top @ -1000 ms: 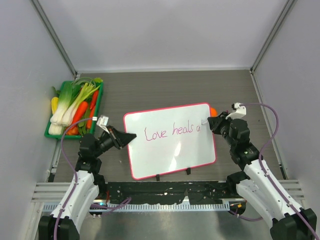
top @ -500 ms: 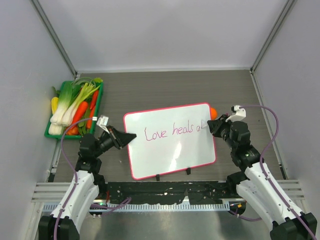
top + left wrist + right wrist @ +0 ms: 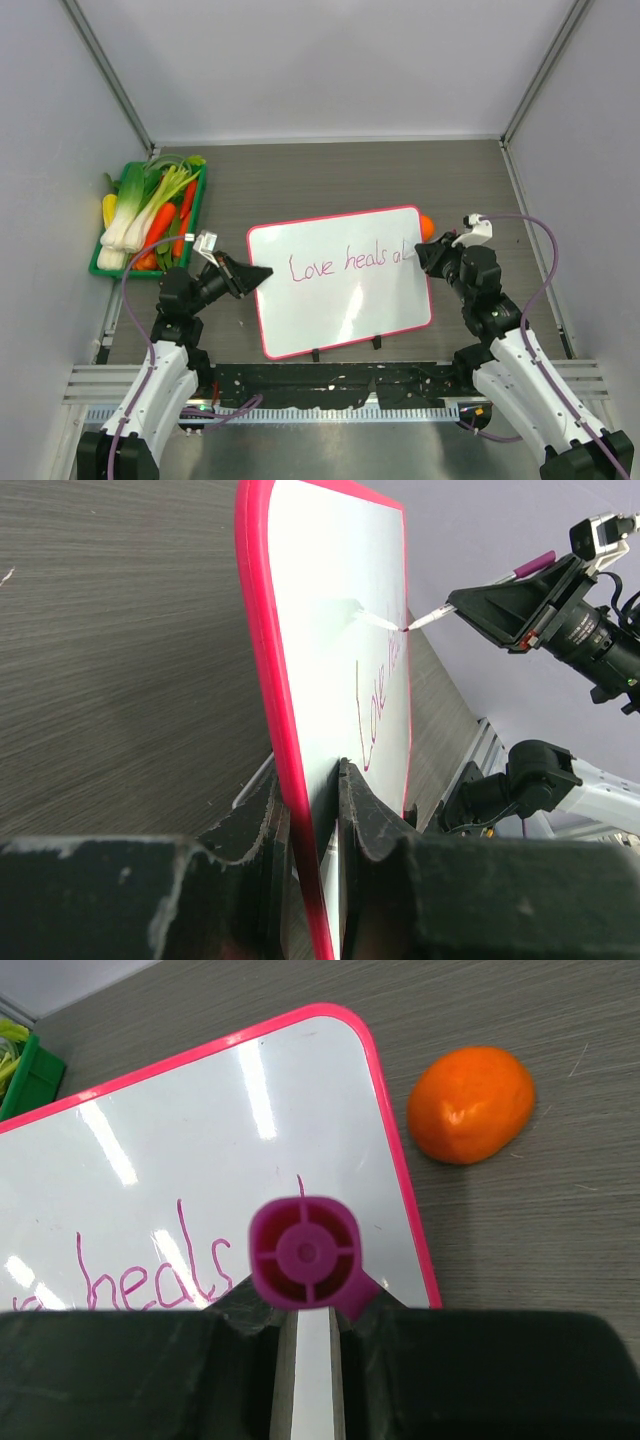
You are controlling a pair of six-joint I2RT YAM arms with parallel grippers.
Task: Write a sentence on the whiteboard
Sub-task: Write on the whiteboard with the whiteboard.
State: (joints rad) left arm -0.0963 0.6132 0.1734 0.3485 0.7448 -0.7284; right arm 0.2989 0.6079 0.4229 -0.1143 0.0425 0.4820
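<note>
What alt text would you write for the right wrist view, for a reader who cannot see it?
The right gripper holds a magenta marker, seen end-on, pointed at the whiteboard, where the pink word "heals" is written. An orange fruit lies on the grey table beside the board's pink-framed corner, not touching it.

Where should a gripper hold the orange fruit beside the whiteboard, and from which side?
Grip the orange fruit across its narrower middle, coming down from above. It is a rounded oval lying on the table close to the whiteboard corner, so a sideways approach from there would probably hit the frame.
</note>
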